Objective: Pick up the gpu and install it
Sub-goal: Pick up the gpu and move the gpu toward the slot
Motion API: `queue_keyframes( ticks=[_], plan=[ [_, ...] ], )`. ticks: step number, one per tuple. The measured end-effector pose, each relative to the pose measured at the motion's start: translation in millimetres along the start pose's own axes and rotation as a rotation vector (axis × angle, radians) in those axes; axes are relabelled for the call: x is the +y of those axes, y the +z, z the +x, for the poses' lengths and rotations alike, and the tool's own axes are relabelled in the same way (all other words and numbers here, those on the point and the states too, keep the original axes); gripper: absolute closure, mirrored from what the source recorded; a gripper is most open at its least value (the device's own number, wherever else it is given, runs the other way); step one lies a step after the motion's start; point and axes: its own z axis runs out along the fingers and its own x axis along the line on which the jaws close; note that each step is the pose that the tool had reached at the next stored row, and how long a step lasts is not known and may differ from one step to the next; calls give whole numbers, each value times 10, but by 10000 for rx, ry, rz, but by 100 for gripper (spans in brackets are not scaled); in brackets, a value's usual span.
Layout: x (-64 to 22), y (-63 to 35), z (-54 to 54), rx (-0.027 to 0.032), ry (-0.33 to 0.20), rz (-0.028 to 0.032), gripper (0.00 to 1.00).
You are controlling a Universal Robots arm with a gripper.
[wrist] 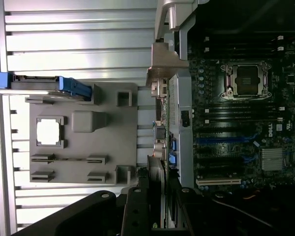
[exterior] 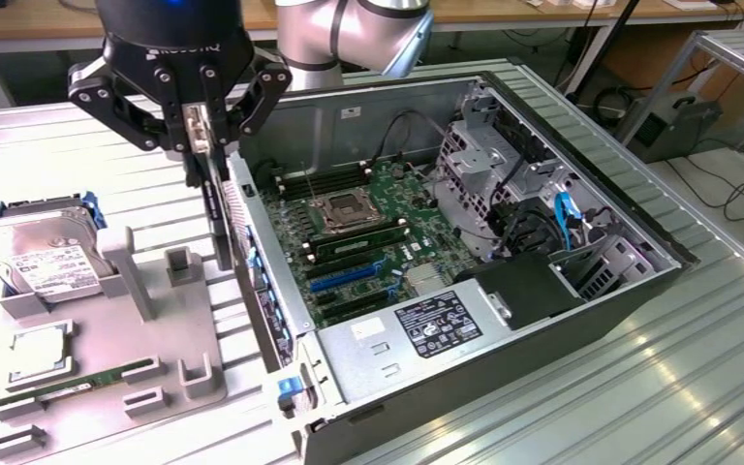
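Note:
The gpu [exterior: 221,225] is a thin black card that hangs upright and edge-on, with my gripper [exterior: 204,136] shut on its upper end. It is lifted clear of the grey holder tray [exterior: 152,320] and hovers just outside the left wall of the open computer case [exterior: 502,320], beside the motherboard [exterior: 359,232]. The blue expansion slots [exterior: 346,276] lie just inside the case from the card. In the wrist view the gpu [wrist: 162,73] runs as a narrow strip with its silver bracket showing, between my gripper's fingers, left of the motherboard [wrist: 246,113].
On the grey tray stand a hard drive [exterior: 36,254] in a blue frame, a processor chip [exterior: 43,344] and a green memory stick [exterior: 75,381]. Drive cages [exterior: 488,174] fill the case's far part, and a silver power supply sits in its near left part. The ribbed metal table [exterior: 604,407] surrounds everything.

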Motion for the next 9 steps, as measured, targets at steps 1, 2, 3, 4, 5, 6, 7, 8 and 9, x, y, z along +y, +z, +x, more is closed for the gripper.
queue_keyframes(
  ticks=[1,2,3,4,5,6,7,8,9],
  plan=[
    [0,0,-7,1,1,0,74],
    [1,0,-15,0,0,0,74],
    [1,1,-23,0,1,0,74],
    [1,1,-29,0,0,0,74],
    [1,1,-36,0,0,0,74],
    [2,1,-45,1,1,1,74],
    [2,1,-52,0,1,0,74],
    [2,2,-59,0,1,0,74],
    [2,2,-66,0,0,0,74]
  ],
)
